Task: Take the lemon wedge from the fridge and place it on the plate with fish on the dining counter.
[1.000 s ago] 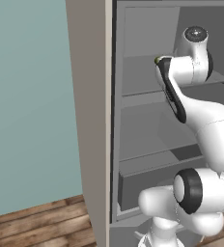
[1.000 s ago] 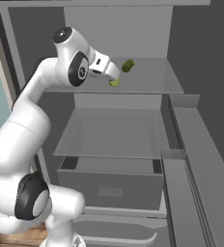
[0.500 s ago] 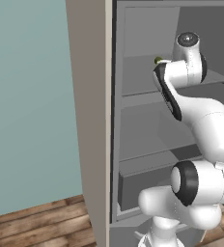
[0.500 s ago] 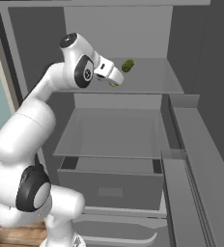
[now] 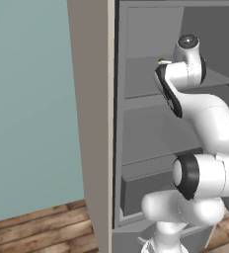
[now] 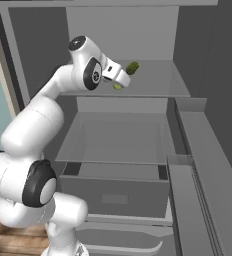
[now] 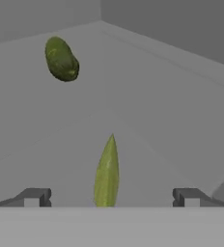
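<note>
- Inside the tall grey fridge [image 6: 188,130], the spread, empty two-finger gripper [image 7: 111,197] straddles the tiny yellow-green lemon wedge [image 7: 106,173] on the upper shelf.
- Reaching step; the next move likely calls for lowering and pinching, avoiding the darker olive-green rounder item [image 7: 61,59].

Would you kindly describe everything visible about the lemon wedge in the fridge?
The tiny yellow-green lemon wedge is a slim, pointed sliver seen edge-on, tip pointing away from the hand camera. It lies on the grey upper fridge shelf, centred between the open end effector fingertips, apparently not yet gripped. A darker olive-green rounded item sits farther back on the shelf, well apart from it.
</note>
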